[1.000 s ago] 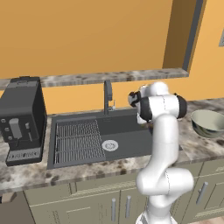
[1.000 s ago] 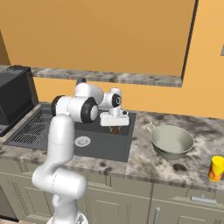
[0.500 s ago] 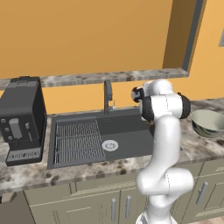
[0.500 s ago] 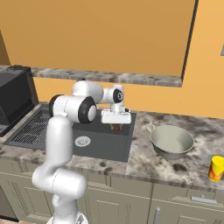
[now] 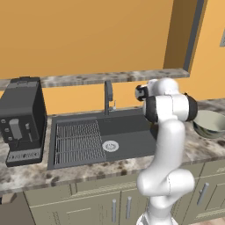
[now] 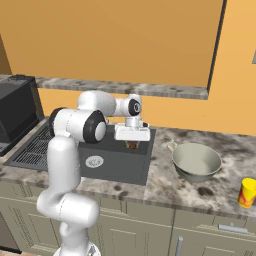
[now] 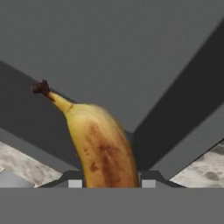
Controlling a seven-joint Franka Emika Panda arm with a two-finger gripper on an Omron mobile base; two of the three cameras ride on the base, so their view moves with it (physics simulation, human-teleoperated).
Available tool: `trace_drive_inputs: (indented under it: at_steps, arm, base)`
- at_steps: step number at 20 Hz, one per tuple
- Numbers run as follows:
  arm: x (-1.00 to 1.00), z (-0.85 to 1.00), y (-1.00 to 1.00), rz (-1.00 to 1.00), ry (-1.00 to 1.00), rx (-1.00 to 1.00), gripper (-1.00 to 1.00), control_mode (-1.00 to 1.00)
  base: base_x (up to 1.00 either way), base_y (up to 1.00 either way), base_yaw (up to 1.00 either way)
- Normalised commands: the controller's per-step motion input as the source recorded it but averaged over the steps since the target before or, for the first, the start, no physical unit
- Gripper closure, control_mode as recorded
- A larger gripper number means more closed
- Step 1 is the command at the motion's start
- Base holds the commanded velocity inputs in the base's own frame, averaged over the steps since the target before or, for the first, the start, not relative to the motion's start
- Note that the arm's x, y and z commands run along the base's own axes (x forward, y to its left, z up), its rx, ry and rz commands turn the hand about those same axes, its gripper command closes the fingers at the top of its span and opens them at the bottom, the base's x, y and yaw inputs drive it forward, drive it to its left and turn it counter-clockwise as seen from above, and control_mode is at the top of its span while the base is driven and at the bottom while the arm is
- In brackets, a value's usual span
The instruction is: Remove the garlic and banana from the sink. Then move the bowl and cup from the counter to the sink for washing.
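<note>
Yellow, brown-freckled and curved, the banana (image 7: 103, 146) sits clamped between the two dark finger tips of the gripper (image 7: 108, 183) in the hand view, its dark stem end pointing away from the hand. Beyond it lie the dark grey walls and floor of the rectangular sink (image 7: 131, 52), with speckled stone counter (image 7: 26, 164) at the lower corners.

From the right base view, the gripper (image 6: 132, 144) hangs over the sink's right rear corner (image 6: 145, 165), a small brownish-orange bit of the banana (image 6: 132, 145) showing under the white hand, above the basin rim. Just right of the sink, on the marbled counter (image 6: 160, 187), stands the wide grey metallic bowl with a pale inside (image 6: 196, 161); further right, near the edge, is the small bright yellow cup with a red mark (image 6: 247, 192).

In the left base view the sink (image 5: 127, 127) shows its ribbed rack section (image 5: 78, 141), round silver drain (image 5: 110, 146) and dark faucet (image 5: 107, 94), with a black coffee machine (image 5: 22, 118) to its left.
</note>
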Motion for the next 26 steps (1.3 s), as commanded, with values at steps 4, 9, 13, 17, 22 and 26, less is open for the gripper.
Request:
trace_drive_inputs:
  at_steps: [4,9,13,17,22,26]
  arm:
    - [-0.38,0.22,-0.04,0.0,-0.05,0.0,1.0,-1.0]
    - [-0.37,0.17,-0.09,0.0,-0.14,0.0,1.0,-1.0]
    - [-0.34,0.12,-0.1,0.0,-0.14,0.0,1.0,-1.0]
    - [-0.33,0.06,-0.08,0.0,-0.15,0.0,1.0,-1.0]
    - [-0.3,0.06,-0.12,0.0,-0.13,0.0,1.0,-1.0]
    - [-0.14,0.0,-0.07,0.0,-0.06,0.0,1.0,-1.0]
  base:
    - [0.0,0.0,0.0]
    - [0.0,0.0,0.0]
    - [0.0,0.0,0.0]
    - [0.0,0.0,0.0]
    - [0.0,0.0,0.0]
    - [0.0,0.0,0.0]
